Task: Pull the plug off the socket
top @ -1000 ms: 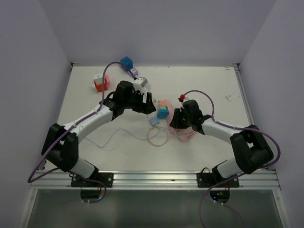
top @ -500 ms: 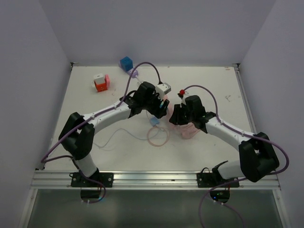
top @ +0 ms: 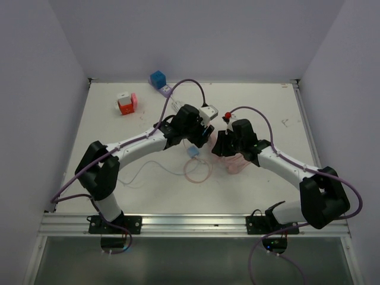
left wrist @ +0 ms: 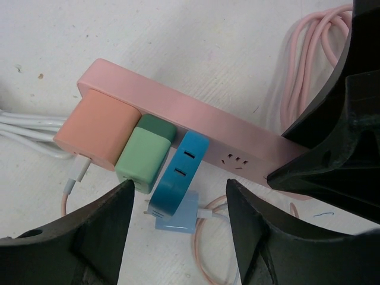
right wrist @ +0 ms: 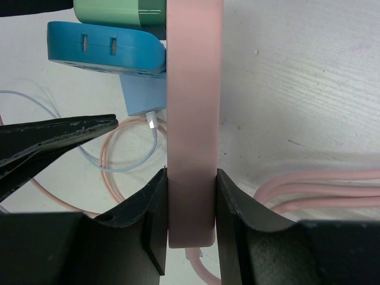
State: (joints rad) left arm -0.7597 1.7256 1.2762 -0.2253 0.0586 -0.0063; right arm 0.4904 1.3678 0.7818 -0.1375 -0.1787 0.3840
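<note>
Your right gripper (right wrist: 190, 175) is clamped on one end of the long pink plastic power strip (left wrist: 196, 119), with a finger pressed flat on each long side. Your left gripper (left wrist: 179, 189) is spread wide and holds nothing. It hangs over the strip's plug side, with the blue rectangular plug adapter (left wrist: 178, 172) showing between its fingers (left wrist: 89, 231), no contact. That adapter sits against the strip's side, skewed off square; can't tell how deep its pins are. Next along, toward the strip's free end, are a green plug block (left wrist: 145, 154) and then an orange plug block (left wrist: 101, 127), both flush to the strip. A pale blue charger (left wrist: 178, 221) lies on the white table (left wrist: 178, 35), below the blue adapter. A looped pink cable (left wrist: 309, 59) lies beside the right gripper. In the top view the strip is mid-table, mostly hidden by both wrists.
</note>
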